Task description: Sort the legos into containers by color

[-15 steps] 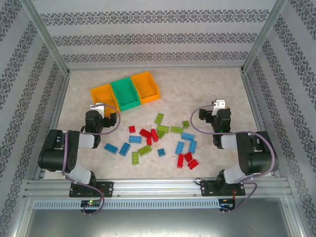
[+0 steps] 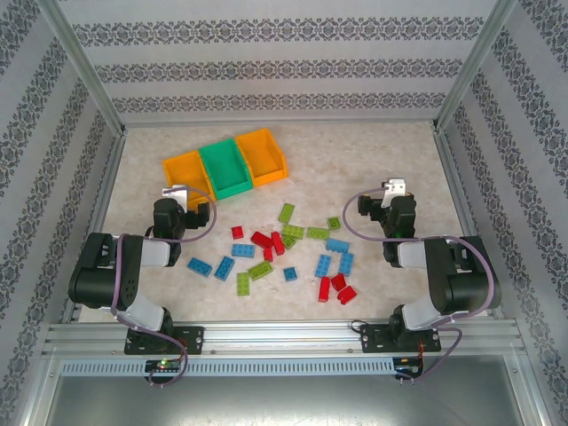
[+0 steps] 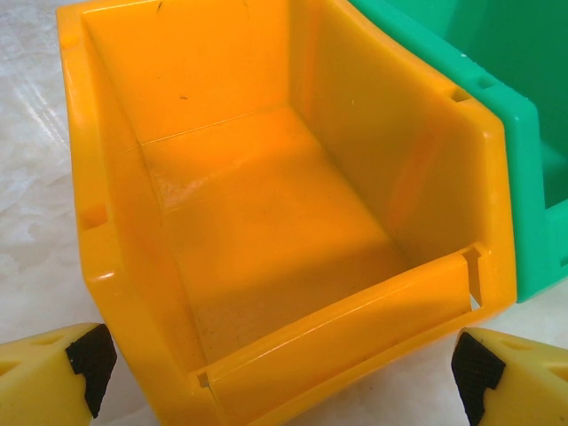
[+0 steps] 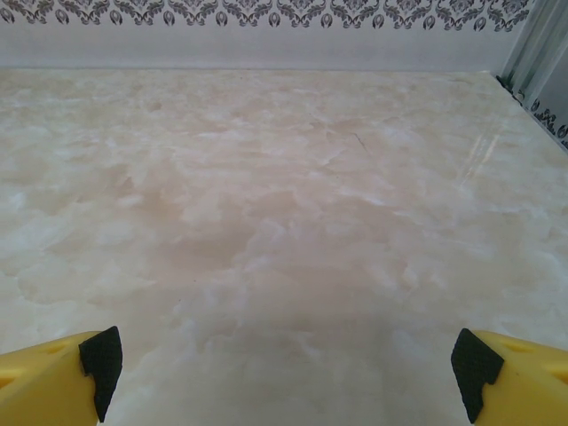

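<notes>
Several red, blue and lime green legos lie scattered mid-table, among them a red one [image 2: 237,232], a blue one [image 2: 199,266] and a green one [image 2: 286,212]. The containers stand in a row at the back left: an orange bin [image 2: 188,169], a green bin [image 2: 224,167] and a second orange bin [image 2: 264,154]. My left gripper [image 2: 185,202] is open just in front of the left orange bin [image 3: 266,222], which is empty, with the green bin [image 3: 524,133] to its right. My right gripper [image 2: 383,197] is open over bare table, right of the pile. Both grippers [image 3: 282,366] [image 4: 287,366] hold nothing.
The marble-patterned table [image 4: 284,195] is walled by patterned panels, with metal frame posts [image 2: 466,71] at the back corners. A metal rail [image 2: 284,337] runs along the near edge where both arm bases are bolted.
</notes>
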Action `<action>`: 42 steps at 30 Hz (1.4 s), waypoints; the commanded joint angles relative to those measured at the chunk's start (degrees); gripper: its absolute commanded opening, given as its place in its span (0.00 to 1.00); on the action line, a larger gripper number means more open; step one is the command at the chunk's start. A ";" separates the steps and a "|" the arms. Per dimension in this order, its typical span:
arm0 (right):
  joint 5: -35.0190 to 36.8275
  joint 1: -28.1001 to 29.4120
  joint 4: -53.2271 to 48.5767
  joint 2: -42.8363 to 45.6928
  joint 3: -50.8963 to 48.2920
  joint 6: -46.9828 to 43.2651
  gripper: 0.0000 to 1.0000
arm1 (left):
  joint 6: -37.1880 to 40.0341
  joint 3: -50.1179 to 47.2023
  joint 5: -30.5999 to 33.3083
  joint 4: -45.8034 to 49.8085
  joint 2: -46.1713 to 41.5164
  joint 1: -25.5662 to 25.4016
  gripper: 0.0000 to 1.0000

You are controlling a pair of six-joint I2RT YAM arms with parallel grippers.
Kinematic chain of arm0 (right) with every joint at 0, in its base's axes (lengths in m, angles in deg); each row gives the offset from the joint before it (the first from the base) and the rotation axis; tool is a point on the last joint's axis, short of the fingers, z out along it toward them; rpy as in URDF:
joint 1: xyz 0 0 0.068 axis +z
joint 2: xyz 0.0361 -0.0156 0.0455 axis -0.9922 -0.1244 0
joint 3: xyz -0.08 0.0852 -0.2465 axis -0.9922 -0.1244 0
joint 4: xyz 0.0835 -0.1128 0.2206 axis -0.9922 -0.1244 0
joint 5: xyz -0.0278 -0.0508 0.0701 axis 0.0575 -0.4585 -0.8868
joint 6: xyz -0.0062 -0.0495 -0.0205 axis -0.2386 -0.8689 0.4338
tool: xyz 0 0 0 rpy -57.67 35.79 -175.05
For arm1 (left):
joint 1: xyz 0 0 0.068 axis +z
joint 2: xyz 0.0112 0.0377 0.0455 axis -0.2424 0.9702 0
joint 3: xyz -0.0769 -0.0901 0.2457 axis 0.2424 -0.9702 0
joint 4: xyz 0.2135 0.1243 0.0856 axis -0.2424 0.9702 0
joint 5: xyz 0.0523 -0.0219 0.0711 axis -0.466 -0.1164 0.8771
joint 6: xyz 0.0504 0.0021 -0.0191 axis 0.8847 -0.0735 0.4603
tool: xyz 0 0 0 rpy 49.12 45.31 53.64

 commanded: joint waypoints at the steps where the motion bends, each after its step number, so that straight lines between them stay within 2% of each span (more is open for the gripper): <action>1: -1.47 -0.53 0.94 0.03 0.80 0.26 0.98 | 0.99 0.78 -0.93 -2.46 0.00 0.87 0.99; 6: -1.14 -0.93 -0.07 0.89 1.52 1.16 0.98 | 0.91 1.36 -0.80 -1.04 -0.89 0.99 0.99; 7: -1.44 -0.93 -3.23 2.86 2.27 1.03 0.98 | 0.49 2.93 0.29 3.13 -2.74 0.87 0.99; 10: -3.15 -0.66 -17.57 11.86 4.85 2.29 0.98 | -4.48 11.35 5.67 24.03 -9.16 0.90 0.99; 14: -8.48 -0.32 -26.84 20.48 6.33 8.00 0.95 | -10.97 14.36 5.79 33.16 -16.08 0.79 0.99; 16: -11.28 0.54 -32.63 22.65 8.05 11.53 0.91 | -13.96 16.12 10.44 38.85 -18.78 0.79 0.99; 18: -13.05 1.92 -38.16 23.38 9.92 13.15 0.88 | -13.68 17.89 11.98 42.75 -20.29 0.78 0.99; 21: -12.30 4.62 -46.61 22.81 12.92 14.42 0.86 | -18.25 22.31 19.23 50.10 -20.48 0.99 0.99; 23: -12.06 6.01 -50.51 21.83 14.43 15.55 0.85 | -21.42 25.81 19.55 54.54 -18.61 2.17 0.99; 27: -10.94 8.16 -55.46 20.00 15.48 18.21 0.85 | -23.79 35.07 9.97 62.15 -9.70 5.02 0.99; 30: -11.72 9.58 -57.71 19.48 15.31 19.65 0.88 | -23.62 42.36 6.53 66.26 -1.34 5.71 1.00; 34: -10.24 12.34 -62.22 20.61 15.22 20.49 0.88 | -23.44 48.67 2.29 68.35 7.39 6.28 0.89; 42: -5.92 15.63 -70.33 25.62 14.43 21.82 0.88 | -25.29 54.91 0.41 69.87 17.09 7.07 0.77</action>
